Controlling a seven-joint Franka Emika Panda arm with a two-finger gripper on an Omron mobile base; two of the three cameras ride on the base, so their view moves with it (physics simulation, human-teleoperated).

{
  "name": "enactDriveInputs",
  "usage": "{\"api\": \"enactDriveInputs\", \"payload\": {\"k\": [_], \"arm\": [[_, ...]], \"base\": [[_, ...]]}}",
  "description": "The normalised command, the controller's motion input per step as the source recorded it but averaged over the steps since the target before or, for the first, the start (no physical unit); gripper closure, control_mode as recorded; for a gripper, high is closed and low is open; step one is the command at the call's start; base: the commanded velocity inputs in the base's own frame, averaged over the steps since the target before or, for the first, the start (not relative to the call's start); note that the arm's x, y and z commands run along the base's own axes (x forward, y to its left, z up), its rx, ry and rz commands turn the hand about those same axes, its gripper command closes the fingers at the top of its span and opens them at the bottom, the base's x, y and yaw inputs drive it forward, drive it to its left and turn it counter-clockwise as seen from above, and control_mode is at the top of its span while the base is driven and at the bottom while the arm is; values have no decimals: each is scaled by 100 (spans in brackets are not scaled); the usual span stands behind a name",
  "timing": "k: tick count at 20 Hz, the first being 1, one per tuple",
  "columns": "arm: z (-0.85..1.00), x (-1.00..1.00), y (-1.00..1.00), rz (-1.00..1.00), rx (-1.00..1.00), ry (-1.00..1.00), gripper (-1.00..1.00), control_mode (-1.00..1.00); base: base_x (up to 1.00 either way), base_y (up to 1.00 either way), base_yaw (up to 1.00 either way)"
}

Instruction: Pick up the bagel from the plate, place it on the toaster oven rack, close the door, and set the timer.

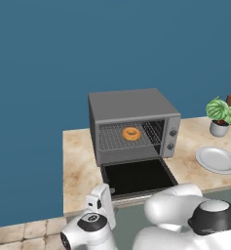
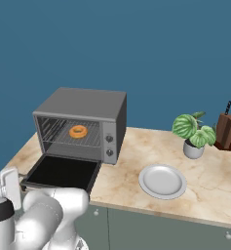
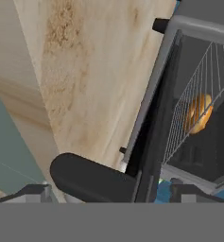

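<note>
One toaster oven [image 2: 83, 122], one bagel [image 2: 78, 131], one plate [image 2: 162, 181], one potted plant [image 2: 192, 134], one knife block [image 2: 226, 131], two oven knobs [image 2: 108, 145].

The bagel [image 1: 131, 133] is orange-brown with a paler golden ring around its hole. It lies on the rack [image 1: 118, 139], a grid of thin silver-grey wires. The toaster oven [image 1: 129, 105] is matte mid-grey, with darker grey knobs on its panel. The door [image 1: 139, 176] has glass that is nearly black inside a grey frame. The plate [image 2: 162, 181] is white to light grey, brighter at the rim. The bench [image 2: 212, 185] is beige marble mottled with tan-brown veins. The plant [image 2: 194, 129] has green leaves striped in pale green, in a white pot. The knife block [image 2: 226, 131] is reddish brown, the wall [image 1: 44, 58] deep blue, and the hand [image 1: 101, 203] white.
</note>
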Motion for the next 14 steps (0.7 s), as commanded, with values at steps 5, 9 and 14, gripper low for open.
{"api": "enactDriveInputs", "payload": {"k": [5, 9, 14], "arm": [[-12, 22, 0, 0, -10, -4, -100, -100], [10, 13, 0, 0, -6, -16, -100, -100], [48, 33, 0, 0, -3, -19, -100, -100]], "base": [[0, 0, 0], [0, 0, 0], [0, 0, 0]]}}
